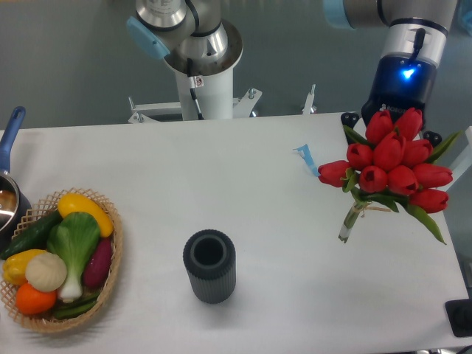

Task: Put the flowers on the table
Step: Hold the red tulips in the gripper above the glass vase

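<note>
The flowers (389, 166), a bunch of red tulips with green leaves and tied pale-green stems, hang tilted over the right side of the table (243, 184). The stem ends (345, 234) point down and left, well above the tabletop. My gripper (391, 144) comes down from the upper right, directly behind the blooms. Its fingertips are hidden by the tulips; only black finger parts show on either side. The bunch stays up off the table, so the gripper appears shut on it.
A black ribbed vase (209, 265) stands empty at the front centre. A wicker basket (110, 276) of vegetables is at the front left, with a blue-handled pot (9, 158) behind it. A small blue-white tag (304, 156) lies left of the flowers. The robot base (200, 81) is at the back.
</note>
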`<move>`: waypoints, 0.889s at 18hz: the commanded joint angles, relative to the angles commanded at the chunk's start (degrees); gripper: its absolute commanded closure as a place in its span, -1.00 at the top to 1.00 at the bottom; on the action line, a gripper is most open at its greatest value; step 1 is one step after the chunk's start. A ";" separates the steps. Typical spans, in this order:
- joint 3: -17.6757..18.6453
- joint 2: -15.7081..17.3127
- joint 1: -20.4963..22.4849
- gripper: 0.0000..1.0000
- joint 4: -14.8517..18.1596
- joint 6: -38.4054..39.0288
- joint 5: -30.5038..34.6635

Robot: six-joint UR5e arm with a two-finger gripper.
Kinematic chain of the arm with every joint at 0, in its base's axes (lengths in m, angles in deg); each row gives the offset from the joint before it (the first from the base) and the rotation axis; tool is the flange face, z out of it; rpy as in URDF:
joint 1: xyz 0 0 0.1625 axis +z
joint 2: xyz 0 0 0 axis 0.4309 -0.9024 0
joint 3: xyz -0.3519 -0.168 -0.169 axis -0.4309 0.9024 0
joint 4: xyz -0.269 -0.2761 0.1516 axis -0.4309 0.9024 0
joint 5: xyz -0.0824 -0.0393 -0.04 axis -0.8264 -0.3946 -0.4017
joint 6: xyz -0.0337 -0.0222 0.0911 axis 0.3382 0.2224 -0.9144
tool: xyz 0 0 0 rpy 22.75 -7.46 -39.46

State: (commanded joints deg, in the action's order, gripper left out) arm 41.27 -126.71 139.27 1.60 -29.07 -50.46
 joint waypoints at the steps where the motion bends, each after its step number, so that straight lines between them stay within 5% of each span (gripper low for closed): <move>1: 0.61 0.09 0.26 -0.45 0.09 -0.52 0.09; 9: 0.27 0.61 0.27 -0.45 0.53 -0.44 0.87; 16: 0.44 1.67 -0.44 -0.45 0.88 -0.71 12.21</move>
State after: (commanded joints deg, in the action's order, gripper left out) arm 41.71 -125.04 138.83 2.48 -29.78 -38.26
